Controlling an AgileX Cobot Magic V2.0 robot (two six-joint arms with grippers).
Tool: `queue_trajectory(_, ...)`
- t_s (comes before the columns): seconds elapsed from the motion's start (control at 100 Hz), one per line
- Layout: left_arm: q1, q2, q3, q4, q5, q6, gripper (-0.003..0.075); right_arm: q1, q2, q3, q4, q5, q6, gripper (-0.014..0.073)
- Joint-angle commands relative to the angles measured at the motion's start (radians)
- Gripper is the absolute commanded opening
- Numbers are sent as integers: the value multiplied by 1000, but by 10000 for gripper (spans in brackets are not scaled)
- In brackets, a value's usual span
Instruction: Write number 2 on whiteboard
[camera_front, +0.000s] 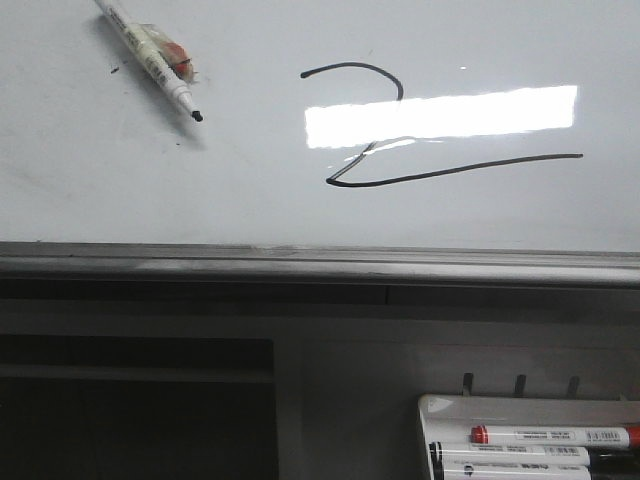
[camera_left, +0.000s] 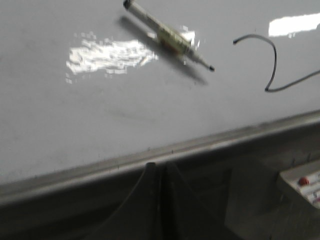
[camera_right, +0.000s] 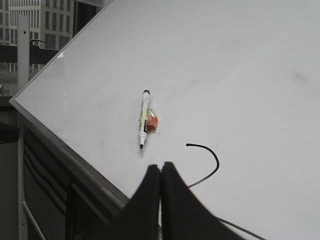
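- number 2 (camera_front: 440, 125), hand-drawn in thin black marker stroke on the whiteboard (camera_front: 120, 190); wide and flattened, hooked top, long base line; glare bar cuts across its middle in front view
- marker (camera_front: 150, 55) lying on whiteboard: small print along white barrel, too small to read
- markers in the tray (camera_front: 430, 410) at lower right of front view: red-capped marker (camera_front: 550, 436) has a printed label line, unreadable; others below it likewise
- no brand or other sign can be read
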Motion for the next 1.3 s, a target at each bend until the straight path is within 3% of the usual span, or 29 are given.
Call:
queue_trajectory(0.0,27,-28,10,0,51,-16,-20,-7,10,-28,-5,-56,-6,-75)
queue_trajectory(1.29,40,-26,10,-17,93,-16,-20,-7,10,-24,-5,-53,-6,-75)
